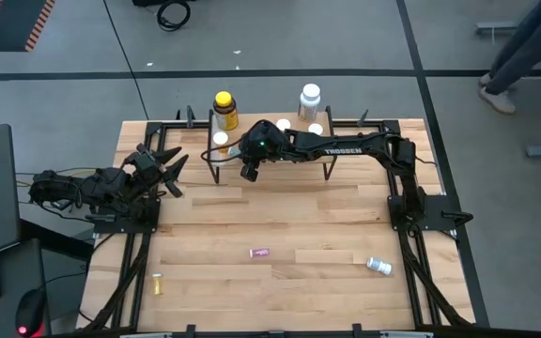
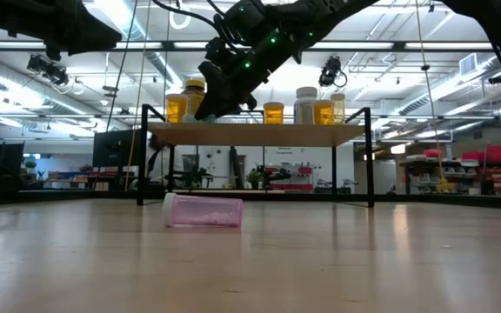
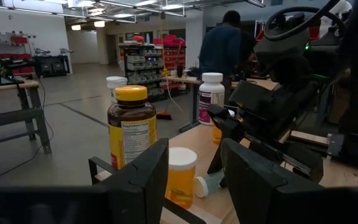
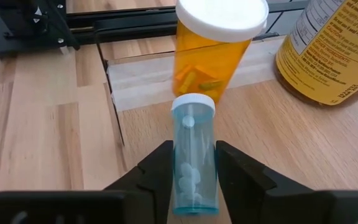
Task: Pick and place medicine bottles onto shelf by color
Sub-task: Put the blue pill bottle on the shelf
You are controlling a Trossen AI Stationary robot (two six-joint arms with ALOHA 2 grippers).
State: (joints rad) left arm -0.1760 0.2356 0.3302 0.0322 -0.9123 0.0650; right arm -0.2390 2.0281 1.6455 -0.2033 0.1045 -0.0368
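The teal vial (image 4: 194, 158) is seen at the bottom centre of the right wrist view, lying between the fingers of the right claw (image 4: 194, 177), which appear clamped on its body over the shelf (image 4: 303, 149); white tablets show through its clear wall. It is judged light, rigid and smooth, so slipping is likely; the best hold seems to be across the middle of the barrel, below the white cap. Just beyond it stands an orange vial (image 4: 213, 46) with a white cap, and at the upper right edge the big yellow bottle (image 4: 328, 53), whose printed label cannot be read at this angle. In the high view, the pink vial (image 1: 259, 253) lies at lower centre of the counter (image 1: 299, 216), a tiny yellow vial (image 1: 157, 283) at lower left, and a white bottle (image 1: 378, 266) at lower right. "TROSSEN" can be read on the right arm. The left claw (image 1: 172, 167) waits at centre left, its fingers apart and empty. A person is seen in the far background of the left wrist view.
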